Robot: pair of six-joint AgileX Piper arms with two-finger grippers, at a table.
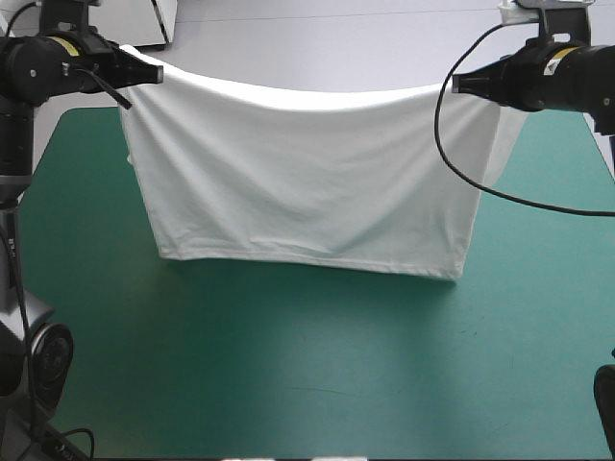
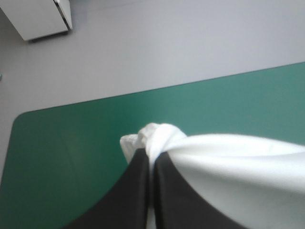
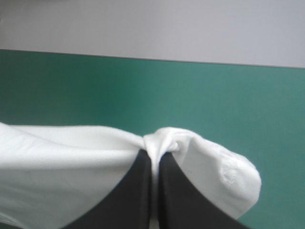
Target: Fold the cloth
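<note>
Teal-green cover is stretching over the whole counter point(image 1: 288, 384), and only the task's thing is sitting above it. The white T-shirt point(image 1: 307, 182) is hanging like a wide curtain over the far half of the counter. It is being held up by its two upper corners, and its top edge is sagging a little in the middle. Its lower edge is running close to the cover and dipping slightly toward the right. Whether it is touching the cover or hanging just clear, I cannot tell. A sleeve point(image 1: 500, 144) is peeking out behind the right side edge.

The left tool point(image 1: 142, 70) is gripping the upper left corner and the right tool point(image 1: 461, 84) the upper right one, both raised well above the counter. In each wrist view the black fingers point(image 2: 136, 191) are standing all but closed in a pointed arch. Only a small bunch of the T-shirt is pinching between them at the tips.

The grip is looking like the main risk. Each tool is holding very little fabric, so a quick swing or a pull outward could be tugging a corner free and dropping that side into a heap. The tools also need to be travelling together. If one is leading or sinking sooner, the lower edge is likely to be landing skewed, and the fold is coming out crooked. Dragging the hem across the cover could be rucking it under, and the loose sleeves may be tucking in unevenly as the T-shirt is being laid down.
</note>
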